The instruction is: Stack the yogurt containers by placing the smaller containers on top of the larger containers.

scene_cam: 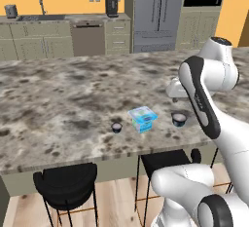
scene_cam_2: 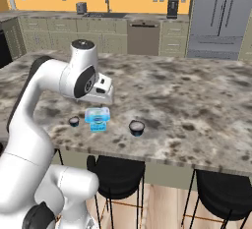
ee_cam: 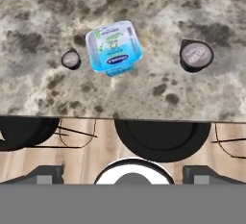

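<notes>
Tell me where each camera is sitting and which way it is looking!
Left base view: behind the arm on its left, looking forward and down at the counter; the white arm rises at lower right.
Right base view: behind the arm on its right, facing the same counter; the arm rises at lower left.
Hand view: on the hand, high above the counter's near edge, looking down; the gripper shows its tips wide apart at the bottom.
All three share the blue yogurt box with a small dark cup and a wider dark cup either side.

White rounded arm (scene_cam: pixel 228 138), dark joint bands
</notes>
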Robot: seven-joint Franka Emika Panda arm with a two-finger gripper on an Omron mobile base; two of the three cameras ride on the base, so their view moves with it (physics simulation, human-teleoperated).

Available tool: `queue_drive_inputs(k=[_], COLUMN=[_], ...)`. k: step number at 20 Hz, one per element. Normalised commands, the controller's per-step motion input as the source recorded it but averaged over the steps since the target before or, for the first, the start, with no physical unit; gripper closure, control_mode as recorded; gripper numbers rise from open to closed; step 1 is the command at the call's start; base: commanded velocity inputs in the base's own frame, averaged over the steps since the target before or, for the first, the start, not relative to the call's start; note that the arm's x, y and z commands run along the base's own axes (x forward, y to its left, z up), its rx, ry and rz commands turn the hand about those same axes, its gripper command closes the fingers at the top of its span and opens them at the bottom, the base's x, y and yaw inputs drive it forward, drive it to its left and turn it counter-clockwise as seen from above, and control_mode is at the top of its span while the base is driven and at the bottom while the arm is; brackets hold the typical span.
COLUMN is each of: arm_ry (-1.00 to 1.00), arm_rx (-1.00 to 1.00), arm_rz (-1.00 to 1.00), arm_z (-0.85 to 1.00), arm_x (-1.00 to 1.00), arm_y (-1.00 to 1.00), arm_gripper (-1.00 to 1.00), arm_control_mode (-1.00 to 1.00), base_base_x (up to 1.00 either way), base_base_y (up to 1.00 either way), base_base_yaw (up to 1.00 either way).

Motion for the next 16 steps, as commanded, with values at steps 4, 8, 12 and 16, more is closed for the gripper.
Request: queue_drive_inputs(k=[4, 8, 12, 16], arm_ry=[0.00, 0.00, 0.00, 0.00], arm_rx=[0.05, 0.05, 0.04, 0.03], arm_rz=[0.00, 0.00, 0.00, 0.00], arm_z=[-0.08, -0.11, -0.14, -0.21], arm_x=[-0.02, -0.04, -0.06, -0.10], arm_y=[-0.30, -0.42, -0.44, -0.37], arm_gripper=[-1.00, -1.00, -1.00, -1.00], arm_control_mode=[-1.00, -1.00, -1.00, -1.00], base_base_x=[0.00, 0.00, 0.00, 0.00], base_base_y=[0.00, 0.00, 0.00, 0.00], base_base_yaw=[0.00, 0.00, 0.00, 0.00])
